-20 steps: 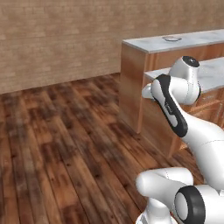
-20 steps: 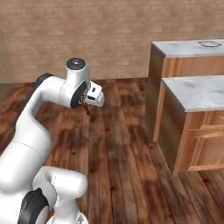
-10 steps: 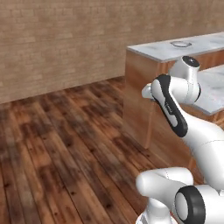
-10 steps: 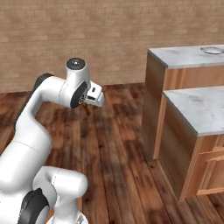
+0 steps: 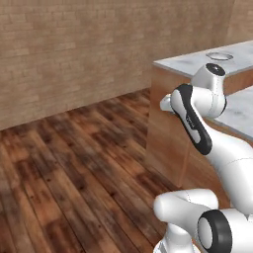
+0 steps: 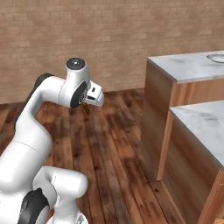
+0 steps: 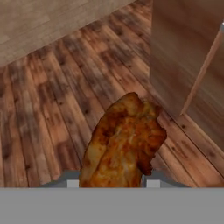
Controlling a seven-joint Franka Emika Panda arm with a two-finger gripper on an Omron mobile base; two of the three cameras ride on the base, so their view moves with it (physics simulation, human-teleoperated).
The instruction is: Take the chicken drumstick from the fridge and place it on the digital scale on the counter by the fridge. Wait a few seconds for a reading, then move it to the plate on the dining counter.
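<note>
Reddish-brown and glossy, the chicken drumstick (image 7: 124, 144) juts out from the end effector (image 7: 111, 183), which is closed on it; the meat hides most of the two tips. Below it lies a dark wooden plank floor (image 7: 52, 96), with a light wood panel (image 7: 188, 52) of the cabinet off to one side. From the right base camera the end effector (image 6: 86, 109) hangs under the bent white arm (image 6: 48, 94), and a small brown shape there is probably the drumstick, though it is too small to be sure. Well apart from it, the dining tabletop (image 6: 188, 68), marble on wooden panelling, carries the pale plate (image 6: 217, 57) near its far end. A brick wall (image 5: 74, 54) closes the room behind.
</note>
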